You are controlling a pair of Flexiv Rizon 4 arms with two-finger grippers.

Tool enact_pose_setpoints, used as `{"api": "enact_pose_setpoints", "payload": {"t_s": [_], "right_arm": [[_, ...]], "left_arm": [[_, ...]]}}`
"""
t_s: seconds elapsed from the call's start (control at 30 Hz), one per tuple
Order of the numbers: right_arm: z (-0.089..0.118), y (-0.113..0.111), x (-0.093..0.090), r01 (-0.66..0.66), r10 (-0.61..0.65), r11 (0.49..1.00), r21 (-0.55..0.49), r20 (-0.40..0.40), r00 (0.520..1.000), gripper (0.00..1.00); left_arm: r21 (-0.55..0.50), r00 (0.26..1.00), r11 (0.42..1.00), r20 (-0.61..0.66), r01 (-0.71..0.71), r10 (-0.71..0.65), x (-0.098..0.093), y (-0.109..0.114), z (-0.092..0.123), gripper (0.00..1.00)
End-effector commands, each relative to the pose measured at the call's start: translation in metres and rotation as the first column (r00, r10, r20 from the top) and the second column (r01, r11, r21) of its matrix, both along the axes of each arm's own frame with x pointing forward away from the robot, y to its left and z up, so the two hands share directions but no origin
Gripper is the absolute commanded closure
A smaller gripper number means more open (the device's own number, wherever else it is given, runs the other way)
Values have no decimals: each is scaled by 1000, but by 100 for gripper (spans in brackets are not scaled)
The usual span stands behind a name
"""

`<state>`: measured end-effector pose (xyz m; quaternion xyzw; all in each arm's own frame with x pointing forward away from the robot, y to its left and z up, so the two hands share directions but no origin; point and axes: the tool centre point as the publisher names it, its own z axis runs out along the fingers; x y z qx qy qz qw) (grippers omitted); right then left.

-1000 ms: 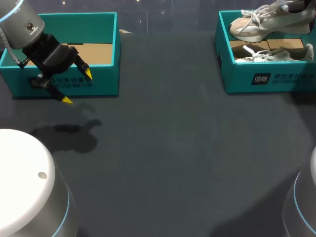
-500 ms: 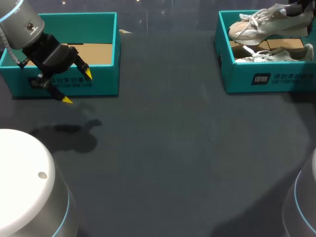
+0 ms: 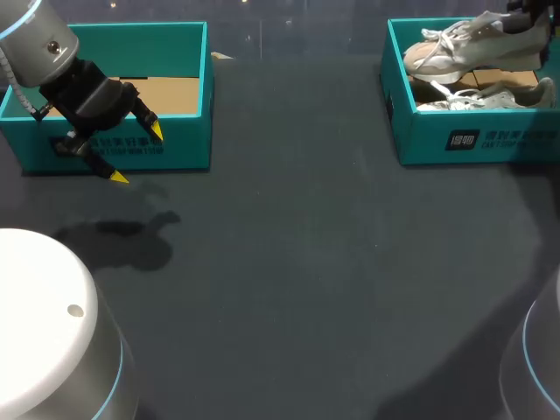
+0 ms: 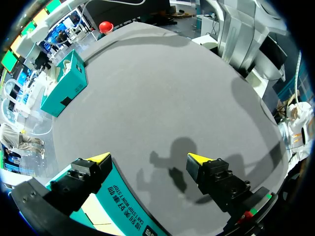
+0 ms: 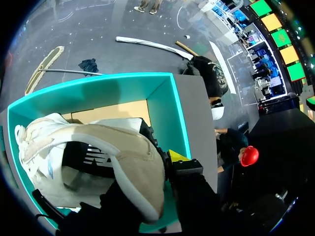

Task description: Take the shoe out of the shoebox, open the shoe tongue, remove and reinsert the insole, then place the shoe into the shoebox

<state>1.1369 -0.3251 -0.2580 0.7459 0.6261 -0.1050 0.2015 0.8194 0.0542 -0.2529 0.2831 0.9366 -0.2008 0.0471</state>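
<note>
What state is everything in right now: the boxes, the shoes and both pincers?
Left shoebox: open, cardboard bottom showing.
Right shoebox: open, one shoe inside.
Upper shoe: held in the air over the right shoebox.
Lower shoe: lying in the right shoebox.
Left pincer: open, empty.
Right pincer: shut on the upper shoe.

A pale shoe (image 3: pixel 472 48) hangs above the right shoebox (image 3: pixel 420 144); the left hand (image 3: pixel 136 154) hovers open before the other box (image 3: pixel 184 150).

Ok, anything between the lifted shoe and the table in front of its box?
Only the shoebox's near wall, and the shoe seems to hang above its rim. The second shoe lies below, in the box. Nothing visible on the table ahead.
</note>
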Motion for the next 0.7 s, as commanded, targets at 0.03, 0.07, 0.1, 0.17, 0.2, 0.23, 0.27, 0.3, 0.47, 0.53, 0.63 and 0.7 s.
{"api": "enact_pose_setpoints", "payload": {"t_s": [0.03, 0.07, 0.1, 0.17, 0.2, 0.23, 0.27, 0.3, 0.47, 0.53, 0.63, 0.7], "right_arm": [[-4, 0, 9, -4, 4, 1000, 4, -12, 1000, 100], [-5, 0, 9, -5, 6, 1000, 4, -14, 1000, 100], [-6, 0, 10, -10, 10, 1000, 6, -16, 1000, 100], [-8, 1, 10, -12, 12, 1000, 6, -18, 1000, 100], [-9, 1, 10, -13, 13, 1000, 7, -19, 1000, 100], [-10, 1, 10, -14, 14, 1000, 7, -18, 1000, 100], [-11, 1, 10, -15, 15, 1000, 7, -18, 1000, 100], [-12, 1, 10, -18, 18, 1000, 10, -17, 1000, 100], [-14, 2, 12, -42, 42, 999, 3, -6, 999, 100], [-17, 3, 12, -47, 47, 999, 2, -5, 999, 100], [-22, 2, 11, -49, 49, 999, 4, -9, 999, 100], [-25, 2, 9, -49, 49, 999, 8, -13, 999, 100]], "left_arm": [[2, 1000, 1000, 1, 1, -1, -1, 1, 0, 0], [2, 1000, 1000, 1, 1, -1, -1, 1, 0, 0], [2, 1000, 1000, 1, 1, -1, -1, 1, 0, 0], [2, 1000, 1000, 1, 1, -1, -1, 1, 0, 0], [2, 1000, 1000, 1, 1, -1, -1, 1, 0, 0], [2, 1000, 1000, 1, 1, -1, -1, 1, 0, 0], [2, 1000, 1000, 1, 1, -1, -1, 1, 0, 0], [2, 1000, 1000, 1, 1, -1, -1, 1, 0, 0], [2, 1000, 1000, 1, 1, -1, -1, 1, 0, 0], [2, 1000, 1000, 1, 1, -1, -1, 1, 0, 0], [2, 1000, 1000, 1, 1, -1, -1, 1, 0, 0], [2, 1000, 1000, 1, 1, -1, -1, 1, 0, 0]]}}
